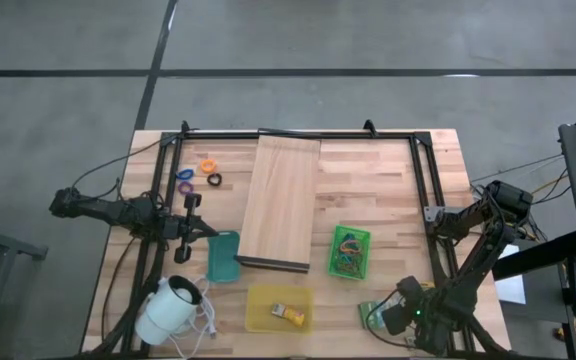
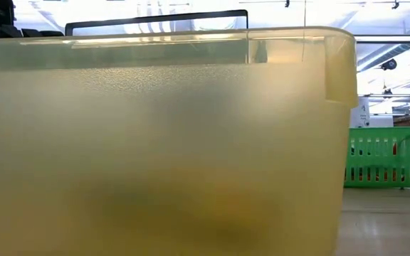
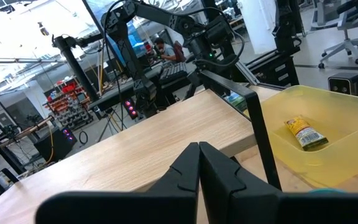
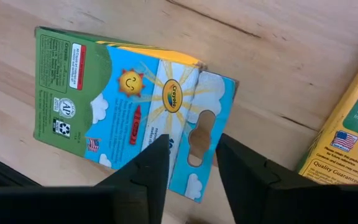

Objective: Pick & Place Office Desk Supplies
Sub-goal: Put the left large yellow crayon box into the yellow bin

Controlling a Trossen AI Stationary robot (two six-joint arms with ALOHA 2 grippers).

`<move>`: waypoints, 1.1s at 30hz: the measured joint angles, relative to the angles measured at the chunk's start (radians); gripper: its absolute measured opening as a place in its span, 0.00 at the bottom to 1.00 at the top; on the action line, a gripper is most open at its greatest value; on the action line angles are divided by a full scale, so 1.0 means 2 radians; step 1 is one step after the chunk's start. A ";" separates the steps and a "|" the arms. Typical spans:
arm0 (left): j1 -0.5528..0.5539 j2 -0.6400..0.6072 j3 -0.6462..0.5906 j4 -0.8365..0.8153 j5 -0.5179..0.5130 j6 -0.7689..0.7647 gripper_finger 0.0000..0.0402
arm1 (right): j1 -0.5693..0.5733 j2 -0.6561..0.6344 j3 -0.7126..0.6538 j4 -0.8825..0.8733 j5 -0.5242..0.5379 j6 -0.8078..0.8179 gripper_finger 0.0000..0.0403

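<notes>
A green-and-blue crayon box (image 4: 123, 93) lies flat on the table near its near right corner (image 1: 371, 312). My right gripper (image 4: 192, 168) is open and points down over the box's tab end, one finger on either side of the hang hole. My left gripper (image 3: 198, 163) is shut and hovers by the teal bin (image 1: 223, 256), at the table's left (image 1: 189, 226). Orange (image 1: 208, 166), purple (image 1: 184, 175) and black (image 1: 214, 180) rings lie at the far left. Rubber bands fill the green basket (image 1: 350, 252). A yellow-green packet (image 3: 303, 134) lies in the yellow bin (image 1: 263, 305). My right gripper comes from above at the crayon box's tab end (image 4: 197, 134), its open fingers (image 4: 151, 168) astride the hang hole. I cannot tell whether they touch the box, which lies flat on the table.
The long wooden board (image 1: 280, 205) lies across the table's middle. A white corded device (image 1: 168, 310) sits at the near left corner. A second yellow box (image 4: 347, 130) lies close to the crayon box. The yellow bin's wall (image 2: 162, 142) fills the low view, with the green basket (image 2: 386, 156) beside it.
</notes>
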 joint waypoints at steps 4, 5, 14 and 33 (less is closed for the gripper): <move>0.000 0.000 0.000 0.000 0.000 0.000 0.03 | 0.000 0.000 0.000 0.000 0.000 0.000 0.25; 0.000 0.000 0.000 0.000 0.000 0.000 0.03 | 0.000 0.000 0.000 0.000 0.000 -0.001 0.24; 0.000 0.000 0.000 0.000 0.000 0.000 0.03 | 0.000 0.000 0.000 0.003 0.000 -0.004 0.11; 0.001 0.000 0.000 0.000 0.000 0.000 0.03 | 0.000 0.000 0.023 -0.003 0.061 -0.029 0.02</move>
